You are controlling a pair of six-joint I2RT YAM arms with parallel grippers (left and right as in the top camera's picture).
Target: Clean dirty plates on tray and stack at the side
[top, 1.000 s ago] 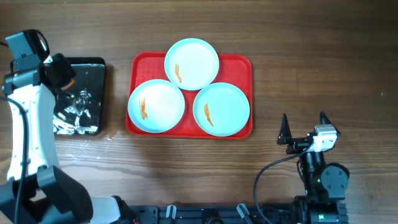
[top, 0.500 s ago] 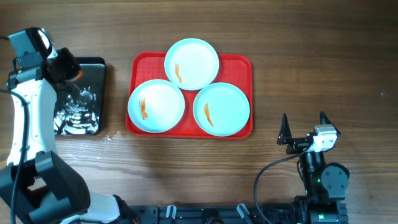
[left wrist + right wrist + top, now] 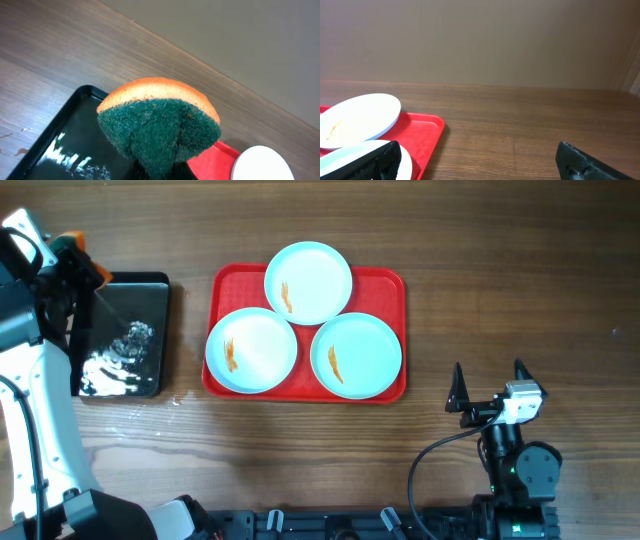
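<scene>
Three pale blue-white plates lie on the red tray (image 3: 380,282): a far plate (image 3: 308,282), a front-left plate (image 3: 251,349) and a front-right plate (image 3: 357,355). Each has a small orange smear. My left gripper (image 3: 75,252) is shut on a green and orange sponge (image 3: 159,125), held above the far-left corner of the black tray (image 3: 150,330). My right gripper (image 3: 488,385) is open and empty, raised at the front right of the red tray. The right wrist view shows the tray (image 3: 427,130) and two plates, the far one (image 3: 360,120) smeared.
The glossy black tray holds foamy water (image 3: 125,350) and lies left of the red tray. A small wet spot (image 3: 176,399) marks the wood by its front corner. Bare wooden table extends right of the red tray (image 3: 520,290).
My left gripper has lifted off the black tray with the sponge and moved back and to the left. The right arm and the plates have not moved.
</scene>
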